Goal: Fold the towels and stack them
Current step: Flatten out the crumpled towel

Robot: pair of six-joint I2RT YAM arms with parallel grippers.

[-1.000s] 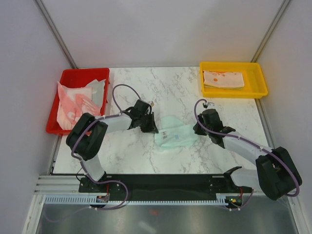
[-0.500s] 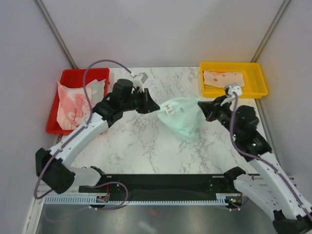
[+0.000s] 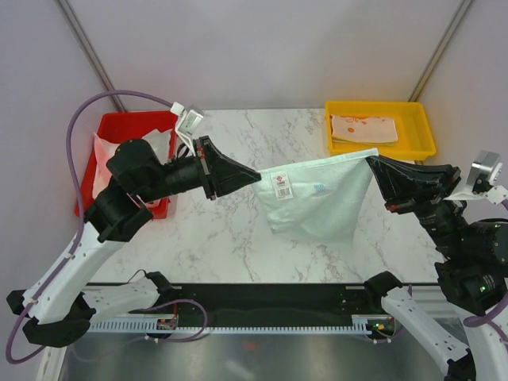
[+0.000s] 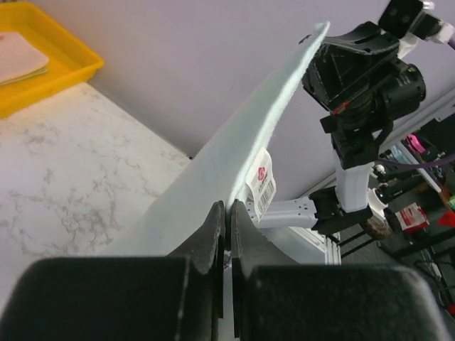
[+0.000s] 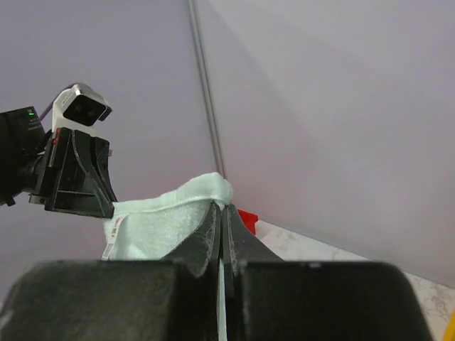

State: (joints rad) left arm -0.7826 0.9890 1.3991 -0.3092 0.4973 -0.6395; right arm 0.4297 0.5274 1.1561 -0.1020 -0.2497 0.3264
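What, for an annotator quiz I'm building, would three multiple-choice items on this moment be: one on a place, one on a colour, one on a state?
1. Where does the folded cream towel lie?
A. in the yellow tray
B. on the marble
C. over an arm

2. What colour is the stretched towel?
A. pink
B. mint green
C. yellow

3. How is the stretched towel held?
A. dangling from one gripper only
B. pinched at its top edge by the left gripper and the right gripper
C. lying flat, untouched

Answers:
1 A: it sits inside the tray's rim.
2 B: it shows pale green in all three views.
3 B: each wrist view shows shut fingers on its edge, and it spans the gap between them.
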